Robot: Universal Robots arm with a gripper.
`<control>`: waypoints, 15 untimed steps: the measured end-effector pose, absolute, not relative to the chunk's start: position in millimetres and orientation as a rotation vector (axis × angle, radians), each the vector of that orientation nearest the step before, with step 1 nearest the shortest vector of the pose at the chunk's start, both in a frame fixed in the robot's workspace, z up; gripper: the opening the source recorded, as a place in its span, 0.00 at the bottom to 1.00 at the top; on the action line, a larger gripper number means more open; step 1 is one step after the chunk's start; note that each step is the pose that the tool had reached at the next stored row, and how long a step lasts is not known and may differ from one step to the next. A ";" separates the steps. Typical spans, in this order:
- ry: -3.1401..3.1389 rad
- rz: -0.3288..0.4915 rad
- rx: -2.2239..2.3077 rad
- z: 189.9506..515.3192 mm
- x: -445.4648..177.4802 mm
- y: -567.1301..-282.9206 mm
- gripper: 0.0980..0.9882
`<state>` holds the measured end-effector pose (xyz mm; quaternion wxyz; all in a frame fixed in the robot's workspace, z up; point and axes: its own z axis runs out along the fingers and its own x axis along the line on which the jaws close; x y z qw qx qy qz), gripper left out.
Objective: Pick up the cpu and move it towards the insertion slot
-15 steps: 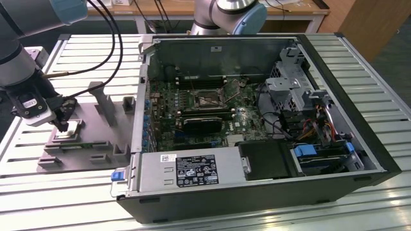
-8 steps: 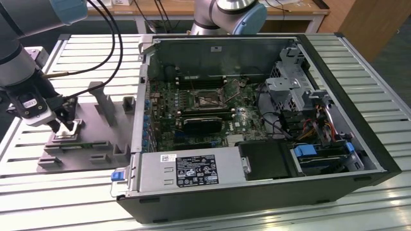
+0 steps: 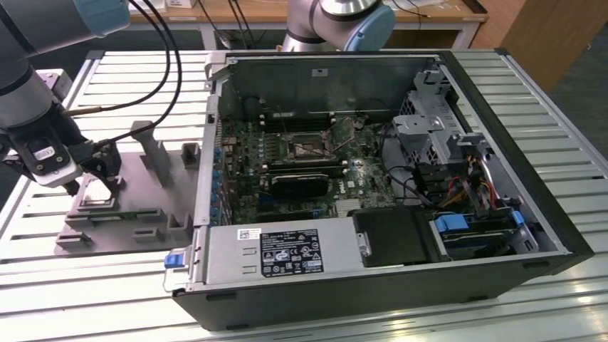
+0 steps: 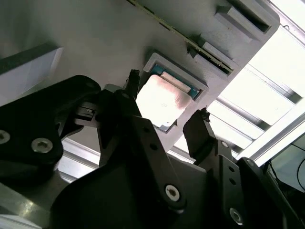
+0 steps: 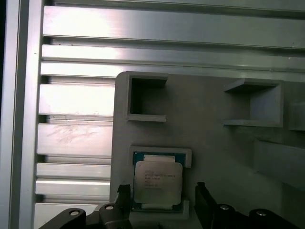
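In the exterior view, the grey-sleeved arm (image 3: 33, 92) comes down along the exterior view's left edge, bent at the wrist so that its hand (image 3: 98, 182) points down at a matte grey plastic fixture plate (image 3: 142, 217). The cpu (image 3: 94, 197) lies flat in a square recess of that plate, low at the exterior view's left, directly under the black fingers. The plate rests on a ribbed, brushed-metal counter (image 3: 532, 313). At the centre of the frame stands an open black computer case (image 3: 380, 296) with a green motherboard (image 3: 245, 182) inside. The insertion slot (image 3: 306, 147), a silvery square frame with a dark middle, sits in the upper middle of the board, well apart from the chip.

In the second wrist view, the hand (image 4: 167, 97) is spread wide. Its two black, bolted fingers (image 4: 200, 131) stand either side of the cpu (image 4: 162, 100) and hold nothing. The chip's top is smooth, shiny metal with rounded corners, and a teal rim shows along one edge within the pale recess.

In the first wrist view, the cpu (image 5: 157, 183) again lies square in its shallow pocket on the fixture plate (image 5: 209, 143). The hand (image 5: 163, 193) straddles it, and a narrow gap shows between each finger (image 5: 125, 196) and the chip's sides. Raised, box-shaped blocks stand on the plate, with the counter's (image 5: 76, 105) bright slats beside them.
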<state>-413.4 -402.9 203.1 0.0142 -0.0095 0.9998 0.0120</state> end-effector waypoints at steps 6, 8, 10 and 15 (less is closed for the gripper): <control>3.113 0.044 -0.029 200.6 -413.7 -401.4 0.62; 3.113 0.044 -0.030 198.6 -414.0 -400.6 0.62; 3.113 0.044 -0.030 196.4 -414.7 -399.8 0.62; 3.113 0.044 -0.015 193.9 -415.9 -399.1 0.62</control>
